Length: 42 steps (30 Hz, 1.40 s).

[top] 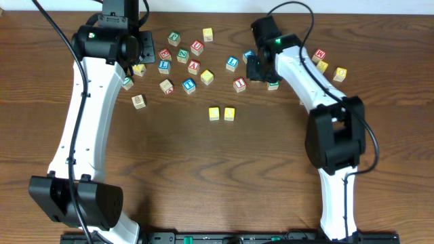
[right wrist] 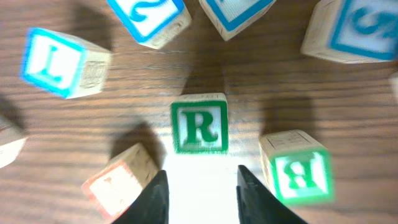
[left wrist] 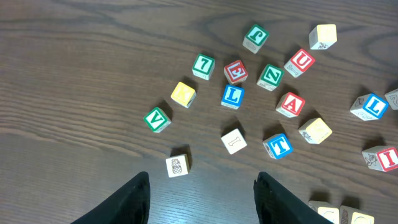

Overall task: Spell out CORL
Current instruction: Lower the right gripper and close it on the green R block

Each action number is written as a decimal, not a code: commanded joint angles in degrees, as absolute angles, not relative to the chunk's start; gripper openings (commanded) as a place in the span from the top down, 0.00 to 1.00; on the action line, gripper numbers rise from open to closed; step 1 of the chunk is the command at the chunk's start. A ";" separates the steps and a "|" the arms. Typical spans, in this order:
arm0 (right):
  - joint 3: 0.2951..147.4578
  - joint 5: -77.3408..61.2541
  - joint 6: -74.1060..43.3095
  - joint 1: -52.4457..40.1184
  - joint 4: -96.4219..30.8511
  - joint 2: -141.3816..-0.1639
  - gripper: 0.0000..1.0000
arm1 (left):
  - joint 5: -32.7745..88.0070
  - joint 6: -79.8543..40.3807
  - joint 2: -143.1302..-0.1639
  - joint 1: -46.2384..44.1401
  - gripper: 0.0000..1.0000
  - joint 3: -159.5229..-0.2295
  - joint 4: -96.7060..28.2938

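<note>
Two yellow blocks (top: 214, 113) (top: 229, 113) sit side by side at the table's middle. My right gripper (right wrist: 202, 196) is open and low over the table, and a green R block (right wrist: 199, 127) lies just ahead of its fingertips, apart from them. In the overhead view the right gripper (top: 260, 68) hangs over the right block cluster. My left gripper (left wrist: 202, 199) is open and empty, high above the left cluster (top: 139, 59). A blue L block (left wrist: 232, 96) lies among the scattered blocks there, and another blue L (left wrist: 372, 106) lies at the right.
A green B block (right wrist: 297, 171) sits right of the right fingers and a red-edged block (right wrist: 118, 180) left of them, both close. A blue L block (right wrist: 59, 59) lies further off. A pineapple block (left wrist: 177, 165) lies ahead of the left jaws. Several letter blocks lie scattered across the table's far half (top: 196, 47).
</note>
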State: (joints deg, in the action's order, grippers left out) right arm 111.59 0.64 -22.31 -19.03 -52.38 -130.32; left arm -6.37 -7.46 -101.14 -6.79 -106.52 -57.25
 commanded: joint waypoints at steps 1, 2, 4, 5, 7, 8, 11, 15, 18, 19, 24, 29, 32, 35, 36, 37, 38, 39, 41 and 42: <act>113.36 0.38 -20.27 -19.11 -52.51 -126.74 0.67 | -6.87 -7.77 -100.88 -6.66 0.47 -106.06 -57.58; 113.36 0.40 -20.78 -19.11 -52.53 -126.74 0.67 | -6.87 -7.77 -100.88 -6.66 0.47 -106.06 -57.58; 113.12 0.36 -21.21 -19.11 -52.27 -127.11 0.67 | -6.87 -7.77 -100.88 -6.66 0.47 -106.06 -57.58; 113.12 0.36 -21.21 -19.11 -52.25 -127.15 0.67 | -6.87 -7.77 -100.88 -6.66 0.47 -106.06 -57.58; 113.12 0.43 -21.21 -19.18 -51.83 -127.63 0.66 | -6.87 -7.77 -100.88 -6.66 0.47 -106.06 -57.60; 113.08 0.45 -21.21 -19.20 -51.55 -127.79 0.65 | -6.87 -7.77 -100.88 -6.66 0.47 -106.06 -57.60; 113.01 0.49 -21.45 -19.20 -50.00 -129.12 0.62 | -6.87 -7.77 -100.88 -6.66 0.47 -106.06 -57.60; 113.01 0.45 -22.83 -19.16 -47.62 -131.81 0.60 | -6.87 -7.77 -100.88 -6.66 0.47 -106.06 -57.60; 113.01 0.47 -22.90 -19.16 -46.61 -134.02 0.57 | -6.87 -7.77 -100.88 -6.66 0.47 -106.06 -57.60; 113.01 0.45 -22.87 -19.14 -46.39 -134.63 0.55 | -6.87 -7.77 -100.88 -6.66 0.47 -106.06 -57.63; 113.01 0.47 -20.43 -19.11 -45.32 -136.77 0.50 | -6.87 -7.77 -100.88 -6.66 0.47 -106.06 -57.63; 113.01 0.49 -19.00 -19.16 -44.36 -137.78 0.46 | -6.87 -7.77 -100.88 -6.66 0.47 -106.06 -57.63; 113.01 0.49 -19.00 -19.14 -44.34 -138.72 0.46 | -6.87 -7.77 -100.90 -6.66 0.47 -106.06 -57.63; 113.01 0.47 -18.98 -19.07 -44.36 -139.55 0.46 | -6.87 -7.77 -100.88 -6.66 0.47 -106.06 -57.60; 113.01 0.47 -18.98 -19.07 -44.34 -139.72 0.47 | -6.87 -7.77 -100.90 -6.66 0.47 -106.06 -57.63; 113.01 0.49 -19.00 -19.07 -44.34 -139.83 0.47 | -6.87 -7.77 -100.88 -6.66 0.47 -106.06 -57.60; 113.01 0.49 -19.00 -19.07 -44.31 -139.85 0.47 | -6.87 -7.77 -100.90 -6.66 0.47 -106.06 -57.60; 113.01 0.49 -18.98 -19.09 -44.21 -139.85 0.47 | -6.87 -7.77 -100.90 -6.66 0.47 -106.06 -57.60; 113.01 0.49 -18.98 -19.09 -43.83 -139.85 0.47 | -6.87 -7.77 -100.90 -6.66 0.47 -106.06 -57.60; 113.01 0.49 -18.98 -19.09 -43.66 -139.85 0.48 | -6.87 -7.77 -100.90 -6.66 0.47 -106.06 -57.60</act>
